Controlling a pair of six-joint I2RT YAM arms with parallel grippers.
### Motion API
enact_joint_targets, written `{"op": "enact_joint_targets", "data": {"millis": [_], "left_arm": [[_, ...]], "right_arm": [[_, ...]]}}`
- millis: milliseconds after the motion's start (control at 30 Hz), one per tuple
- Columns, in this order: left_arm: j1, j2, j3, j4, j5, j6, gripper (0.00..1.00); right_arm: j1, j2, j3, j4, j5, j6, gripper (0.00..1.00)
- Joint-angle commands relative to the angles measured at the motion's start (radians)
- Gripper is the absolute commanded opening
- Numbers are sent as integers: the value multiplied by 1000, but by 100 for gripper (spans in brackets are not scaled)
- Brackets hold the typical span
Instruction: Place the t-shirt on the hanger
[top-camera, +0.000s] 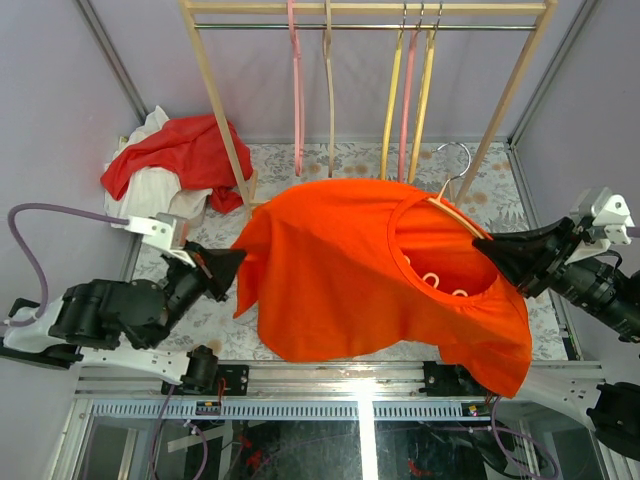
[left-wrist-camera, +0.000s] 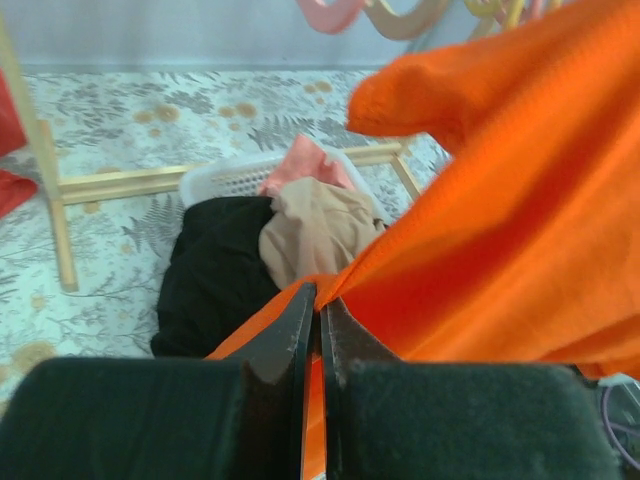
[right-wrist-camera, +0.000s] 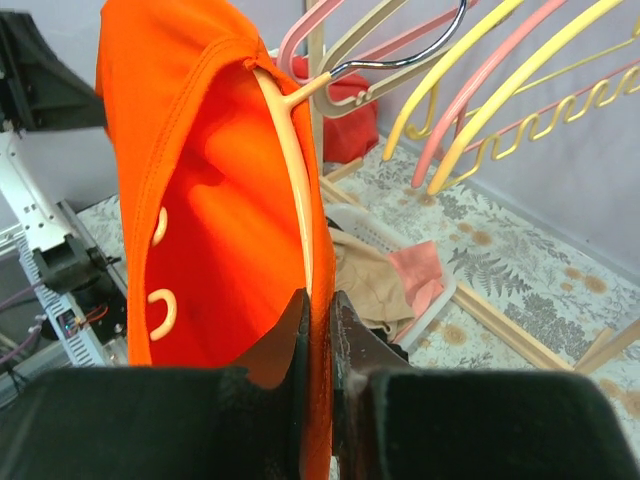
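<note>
The left gripper (top-camera: 232, 268) is clamped shut on an edge of the t-shirt (top-camera: 340, 270). The right gripper (top-camera: 497, 255) is closed on the hanger (top-camera: 456, 216) at the collar. The t-shirt is held spread between them above the table (top-camera: 350, 160), with the hanger lodged in its neck opening.

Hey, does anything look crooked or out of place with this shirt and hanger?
Yes. The hanger sits askew in the t-shirt: one arm lies along the collar rim and its wavy bar shows through the neck hole, so the shirt droops lopsided between the left gripper and right gripper.
</note>
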Motion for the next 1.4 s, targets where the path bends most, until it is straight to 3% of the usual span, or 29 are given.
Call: {"op": "enact_joint_targets", "data": {"millis": [0,133,333,600,833,1033,1200,1367], "left_arm": [[-129,73,-31,93,109,-37,0],[-130,100,-78,97,182,-112,2],[-131,83,79,-13,218,-81,33],[-129,122,346,-133,315,12,37],[-129,239,529,-125,298,146,44],[-128,473,802,-201,361,281,63],[-129,528,815,-221,486,290,72],[-112,518,746,-241,522,257,79]], "right_arm": [[-2,0,-6,256,126,21,0],[-3,7,-10,294,166,7,0],[-2,57,38,142,97,-12,0],[-3,20,-24,52,124,3,0],[-2,40,-42,-22,-32,-20,0],[-3,93,-54,-35,-250,-40,0],[-3,141,-45,-31,-372,-58,0],[-2,174,-21,-37,-362,-66,0]]}}
